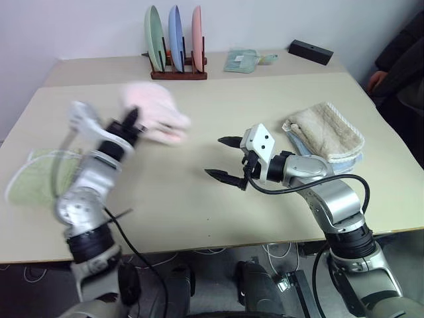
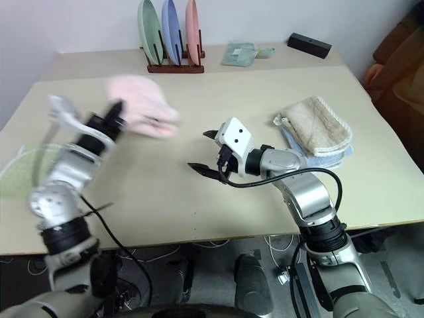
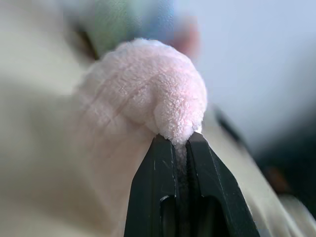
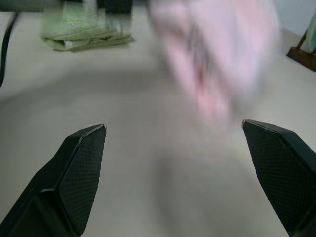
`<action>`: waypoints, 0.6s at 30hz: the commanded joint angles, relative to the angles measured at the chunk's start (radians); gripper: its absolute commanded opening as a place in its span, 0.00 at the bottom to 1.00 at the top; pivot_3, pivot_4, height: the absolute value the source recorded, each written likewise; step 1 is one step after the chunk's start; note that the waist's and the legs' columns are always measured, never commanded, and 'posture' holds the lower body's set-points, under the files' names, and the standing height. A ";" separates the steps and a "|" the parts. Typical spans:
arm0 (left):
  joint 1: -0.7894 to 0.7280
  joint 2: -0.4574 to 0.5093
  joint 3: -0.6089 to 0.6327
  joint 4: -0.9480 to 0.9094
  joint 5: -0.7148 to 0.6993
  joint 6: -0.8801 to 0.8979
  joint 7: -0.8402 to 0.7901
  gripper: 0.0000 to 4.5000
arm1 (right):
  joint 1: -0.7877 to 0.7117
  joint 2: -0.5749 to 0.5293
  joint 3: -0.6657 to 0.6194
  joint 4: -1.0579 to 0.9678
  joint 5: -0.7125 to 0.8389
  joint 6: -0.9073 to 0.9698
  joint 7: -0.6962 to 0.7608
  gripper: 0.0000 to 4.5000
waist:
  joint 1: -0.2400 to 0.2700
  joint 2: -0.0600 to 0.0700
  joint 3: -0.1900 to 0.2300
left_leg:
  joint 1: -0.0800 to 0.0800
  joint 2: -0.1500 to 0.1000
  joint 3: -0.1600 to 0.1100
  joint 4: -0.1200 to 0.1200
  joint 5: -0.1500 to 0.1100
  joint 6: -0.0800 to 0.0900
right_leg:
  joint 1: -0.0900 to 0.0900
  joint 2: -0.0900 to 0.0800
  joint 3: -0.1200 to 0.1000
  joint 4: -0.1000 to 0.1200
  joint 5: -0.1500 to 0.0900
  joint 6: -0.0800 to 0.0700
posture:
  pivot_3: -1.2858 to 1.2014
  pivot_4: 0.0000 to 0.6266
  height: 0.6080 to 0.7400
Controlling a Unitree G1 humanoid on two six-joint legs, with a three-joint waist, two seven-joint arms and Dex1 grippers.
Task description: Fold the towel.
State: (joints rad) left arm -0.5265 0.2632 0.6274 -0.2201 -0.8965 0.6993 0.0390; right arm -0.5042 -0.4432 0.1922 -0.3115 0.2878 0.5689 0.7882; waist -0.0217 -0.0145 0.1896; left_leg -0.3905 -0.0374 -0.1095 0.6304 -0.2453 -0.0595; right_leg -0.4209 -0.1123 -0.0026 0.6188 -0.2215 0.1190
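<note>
Gripping towel (image 1: 154,112) w/ left end effector (image 1: 134,118) above beige table (image 1: 199,212); right end effector (image 1: 224,159) wide.

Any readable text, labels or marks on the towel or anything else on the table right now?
None can be read.
pink towel: held in the left gripper, blurred; no mark can be made out.
black box: no lettering shows.
plates, green towel, beige towel: plain.
</note>
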 commanded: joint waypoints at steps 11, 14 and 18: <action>0.343 0.000 0.337 0.005 -0.109 -0.150 0.176 0.01 | -0.018 -0.007 0.000 0.008 -0.001 -0.056 0.018 1.00 | 0.017 -0.004 -0.001 | -0.001 0.000 -0.001 0.001 0.000 0.000 | 0.002 -0.001 -0.001 -0.002 0.000 0.000 | 0.52 0.24 1.00; 0.414 -0.060 0.321 -0.029 -0.123 -0.171 0.197 0.01 | -0.028 -0.004 0.007 0.030 -0.005 -0.072 0.025 1.00 | 0.015 -0.007 -0.001 | -0.001 0.000 -0.001 0.001 0.000 0.000 | 0.002 -0.001 -0.001 -0.002 0.000 0.000 | 0.52 0.24 1.00; 0.440 -0.097 0.320 -0.052 -0.164 -0.215 0.210 0.32 | -0.036 -0.007 0.010 0.057 -0.009 -0.093 0.042 1.00 | 0.013 -0.007 -0.001 | 0.000 0.000 -0.001 0.001 0.000 0.000 | 0.002 0.000 -0.001 -0.002 0.000 -0.001 | 0.52 0.24 1.00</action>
State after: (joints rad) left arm -0.0927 0.1655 0.9509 -0.2329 -1.0352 0.5147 0.2427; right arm -0.5176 -0.4488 0.2101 -0.2445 0.2781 0.5068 0.8217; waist -0.0087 -0.0219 0.1883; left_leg -0.3911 -0.0375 -0.1109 0.6314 -0.2454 -0.0597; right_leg -0.4186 -0.1128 -0.0038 0.6167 -0.2213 0.1185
